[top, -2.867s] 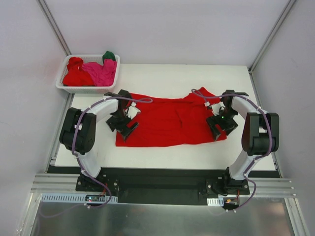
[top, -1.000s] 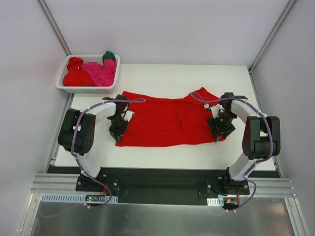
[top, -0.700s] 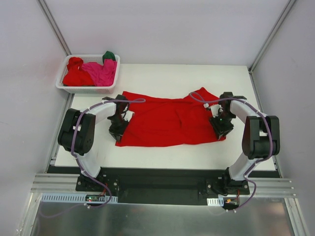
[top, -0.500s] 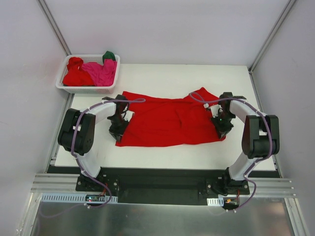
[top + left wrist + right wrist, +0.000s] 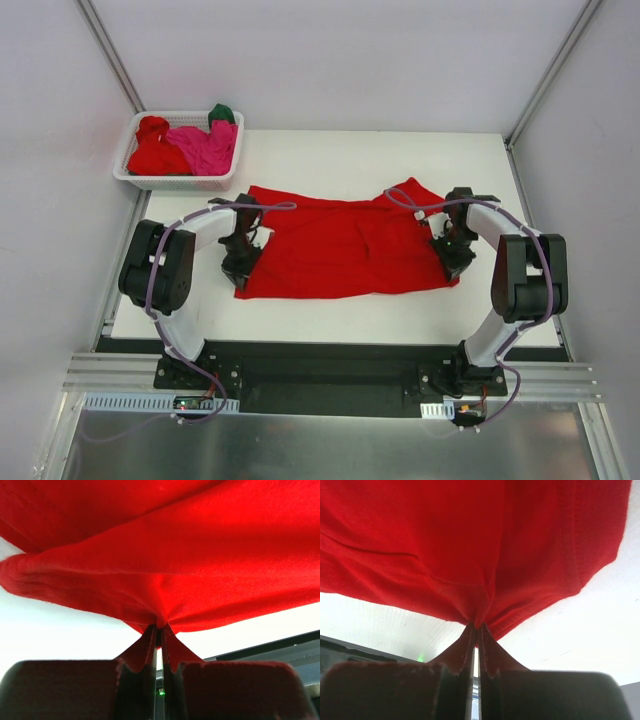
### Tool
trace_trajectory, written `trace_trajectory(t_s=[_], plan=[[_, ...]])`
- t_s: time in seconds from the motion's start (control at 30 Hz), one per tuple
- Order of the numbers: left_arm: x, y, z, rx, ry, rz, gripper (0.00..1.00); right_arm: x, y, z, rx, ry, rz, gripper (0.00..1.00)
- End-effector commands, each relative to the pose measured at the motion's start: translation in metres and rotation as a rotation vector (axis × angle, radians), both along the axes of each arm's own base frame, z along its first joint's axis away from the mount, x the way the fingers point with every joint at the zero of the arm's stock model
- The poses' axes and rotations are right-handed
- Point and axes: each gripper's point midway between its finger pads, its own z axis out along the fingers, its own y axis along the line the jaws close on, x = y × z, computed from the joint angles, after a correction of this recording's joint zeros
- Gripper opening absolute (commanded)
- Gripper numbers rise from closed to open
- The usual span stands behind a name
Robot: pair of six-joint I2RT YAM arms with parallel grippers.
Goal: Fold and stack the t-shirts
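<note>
red t-shirt (image 5: 350, 245): spread flat across the middle of the desk (image 5: 350, 160), long side running left to right, with a sleeve bunched up at its far right.
left fingers (image 5: 140, 680): clenched on a thin pinch of the shirt's left edge; the cloth fans out from the pinch.
right fingers (image 5: 455, 680): clenched the same way on the right edge, close to the near corner.
step in hand: judged to be a two-ended grasp, ready to pull the shirt straight on the desk.
slip risk: both pinches look shallow, so a quick pull could pull the hem free on one side.
skew risk: if the arms pull unevenly a later fold line would run crooked, and the bunched sleeve could get trapped inside.
drag risk: a rough pull would drag the cloth along the desk and wrinkle it.
around: a white basket (image 5: 175, 181) at the far left corner holds a red shirt (image 5: 152, 150), a magenta-pink shirt (image 5: 205, 148) and a dark green shirt (image 5: 222, 112), well apart from the spread one.
in the way: nothing lies on the spread shirt; a purple cable (image 5: 275, 205) loops just above it by the left wrist and might catch raised cloth.
</note>
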Motion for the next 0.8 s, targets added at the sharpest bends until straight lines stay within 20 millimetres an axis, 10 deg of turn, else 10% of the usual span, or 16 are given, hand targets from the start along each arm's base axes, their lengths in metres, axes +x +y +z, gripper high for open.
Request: trace_trajectory(t_s=[0.0,0.3,0.77], plan=[[-0.008,0.015,0.002,0.050,0.000,-0.020,0.00,0.006,-0.014,0.009,-0.047,-0.026,-0.008,0.01],[-0.010,0.046,0.002,0.111,-0.012,0.034,0.00,0.000,-0.053,0.014,-0.112,-0.022,-0.081,0.01],[-0.008,0.051,0.002,0.097,-0.011,0.045,0.00,-0.006,-0.051,0.011,-0.098,-0.006,-0.082,0.01]])
